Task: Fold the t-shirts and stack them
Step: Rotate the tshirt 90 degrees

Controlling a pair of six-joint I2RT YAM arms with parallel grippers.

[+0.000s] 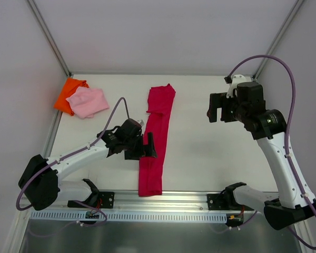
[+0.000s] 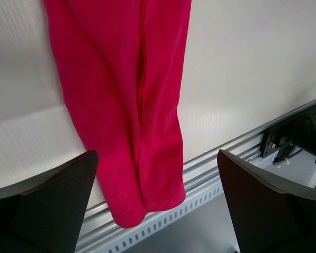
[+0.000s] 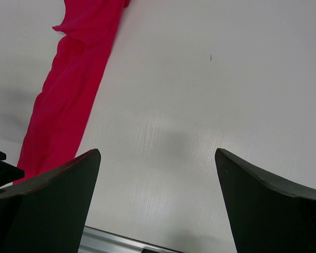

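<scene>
The crimson shirt (image 1: pixel 157 141) lay as a long strip across the middle of the table (image 1: pixel 200 158). The pink shirt (image 1: pixel 88 101) rested on the orange shirt (image 1: pixel 68 94), far left. The left gripper (image 1: pixel 151 146), just above the strip, and the right gripper (image 1: pixel 213 108), well apart, both had wide, empty jaws.

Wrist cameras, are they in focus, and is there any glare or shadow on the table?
Left wrist: the long crimson cloth shirt is sharp, while the dark fingers up close look a little soft. Right wrist: faint grey shadows on the white table, no glare. Top external: even, diffuse light.
</scene>
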